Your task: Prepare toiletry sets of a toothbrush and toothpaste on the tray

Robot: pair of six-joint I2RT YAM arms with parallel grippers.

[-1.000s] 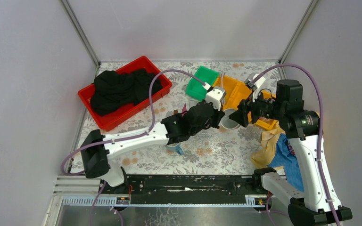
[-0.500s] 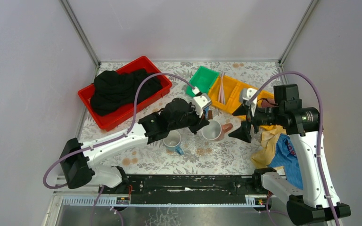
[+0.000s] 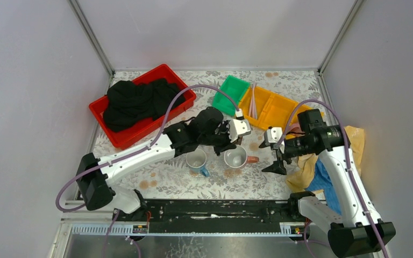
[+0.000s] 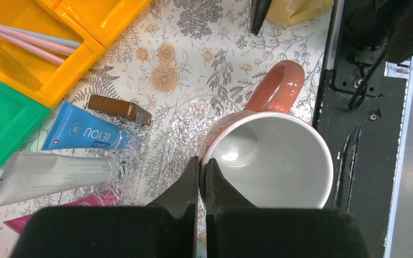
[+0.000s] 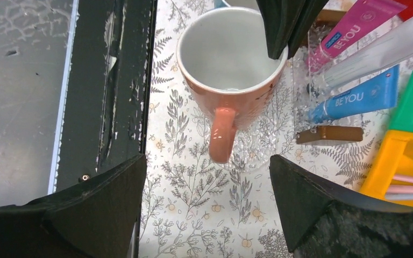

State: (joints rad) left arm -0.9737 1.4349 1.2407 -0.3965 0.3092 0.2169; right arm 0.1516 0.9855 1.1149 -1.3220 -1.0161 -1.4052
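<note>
My left gripper (image 4: 201, 160) is shut on the rim of a pink mug (image 4: 269, 156), one finger inside and one outside. The mug stands upright, handle pointing at my right gripper (image 5: 207, 204), which is open and empty a little in front of the handle (image 5: 221, 134). Blue (image 4: 83, 131), white (image 4: 48, 174) and magenta (image 4: 80, 203) toothpaste tubes lie side by side on a clear embossed tray (image 4: 188, 123) beside the mug. Pale toothbrushes (image 3: 253, 102) lie in the yellow bin (image 3: 271, 107). A white-blue mug (image 3: 196, 159) stands left of the pink one (image 3: 236, 157).
A small brown block (image 4: 119, 109) lies by the blue tube. A green bin (image 3: 231, 94) adjoins the yellow one. A red bin (image 3: 140, 105) holds black cloth at the back left. Yellow and blue cloths (image 3: 328, 166) lie at the right. A black rail (image 3: 215, 209) runs along the near edge.
My left gripper has carried the pink mug nearer and to the left, next to the white-blue mug. My right gripper has drawn back from the mug, lower and nearer.
</note>
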